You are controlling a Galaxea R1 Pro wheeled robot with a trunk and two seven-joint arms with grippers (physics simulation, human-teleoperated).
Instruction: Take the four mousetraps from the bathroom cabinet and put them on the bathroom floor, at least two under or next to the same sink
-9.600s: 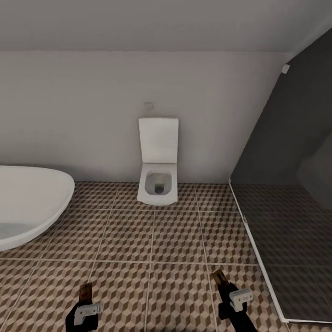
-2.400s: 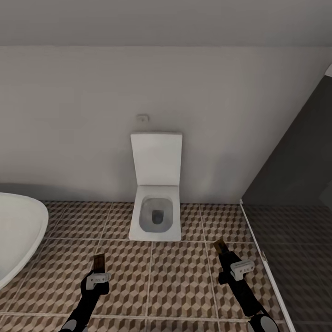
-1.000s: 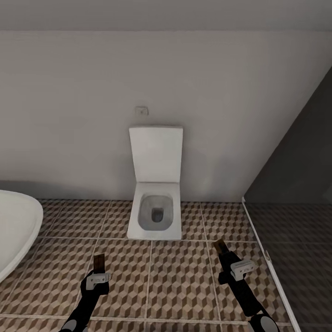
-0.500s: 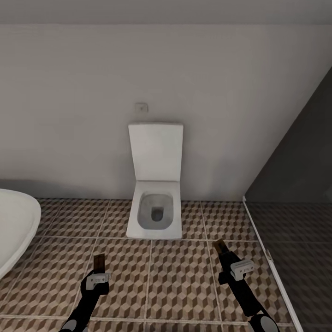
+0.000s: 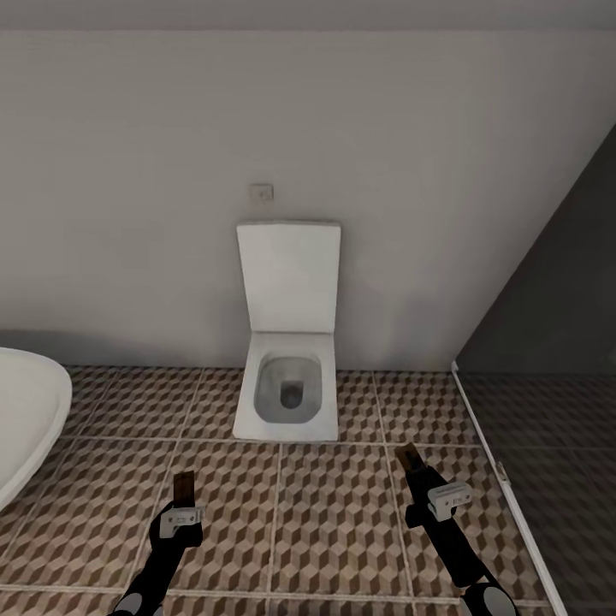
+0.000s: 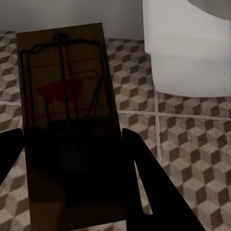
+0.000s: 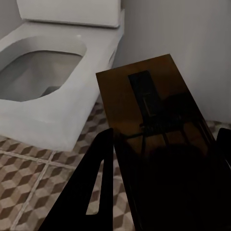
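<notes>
Mousetraps [image 6: 67, 120] [image 7: 159, 139] clamped in our left end effector [image 5: 183, 489] and right end effector [image 5: 408, 459]; next we find the sink and lower them onto the bathroom floor [image 5: 334, 522].

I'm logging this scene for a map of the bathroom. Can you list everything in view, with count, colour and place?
toilet: one, white, lid up, against the back wall, centre
wall button: one, pale, above the toilet
tub: one, white, rounded, left edge
glass screen: one, dark, at right
floor: brown-and-beige cube tiles
mousetraps: two, tan wood; one in the left gripper, one in the right
left gripper: black, shut on a trap
right gripper: black, shut on a trap
</notes>
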